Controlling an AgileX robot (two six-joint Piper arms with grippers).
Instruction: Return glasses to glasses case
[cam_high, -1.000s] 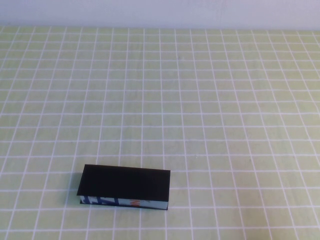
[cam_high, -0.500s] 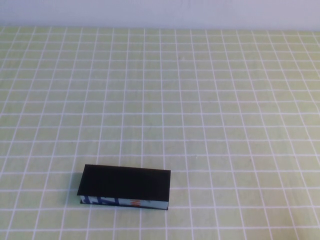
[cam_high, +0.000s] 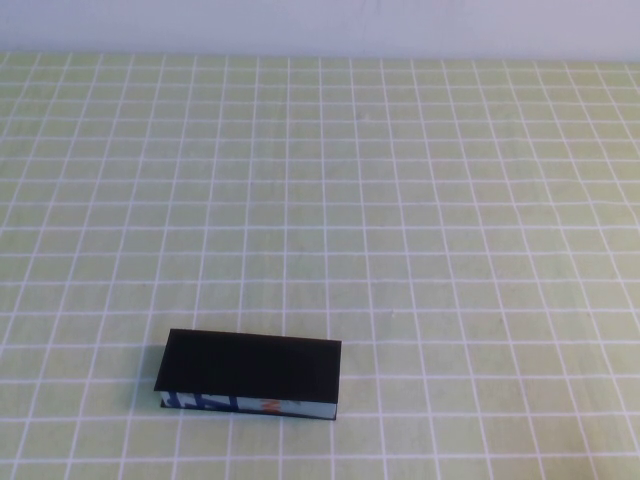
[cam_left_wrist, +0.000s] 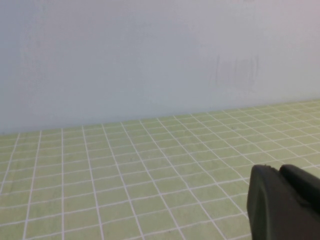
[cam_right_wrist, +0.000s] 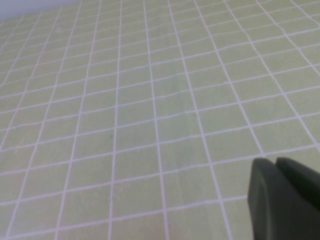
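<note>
Glasses case (cam_high: 248, 375): one, on the table (cam_high: 450, 250), near the front edge in the high view, on the robot's left side. Lid down, flat black top facing up. Long side lies roughly across the view, a little skewed. Contents not visible with the lid closed; cannot tell whether anything is inside.

Glasses: not seen in any view.

Front side of the case carries a print in blue and white with a small orange-red patch near the middle. Marks there are too small to read; no legible brand or text.

Count: 1 case, 2 grippers partly visible (wrist views only), 1 table covering.

Table covering: pale yellow-green cloth with a white grid of squares, running back to a plain pale wall (cam_left_wrist: 150, 55).

Left gripper (cam_left_wrist: 285, 205): only a dark rounded part of it shows at a corner of the left wrist view, above bare cloth, camera looking across the table toward the wall. Two dark lobes sit side by side with a thin seam between them; cannot tell how far apart the fingers are. Nothing seen held.

Right gripper (cam_right_wrist: 286, 200): same kind of dark part at a corner of the right wrist view, over bare gridded cloth. Finger spacing cannot be judged. Nothing seen held.

Neither arm appears in the high view; both grippers are well apart from the case
</note>
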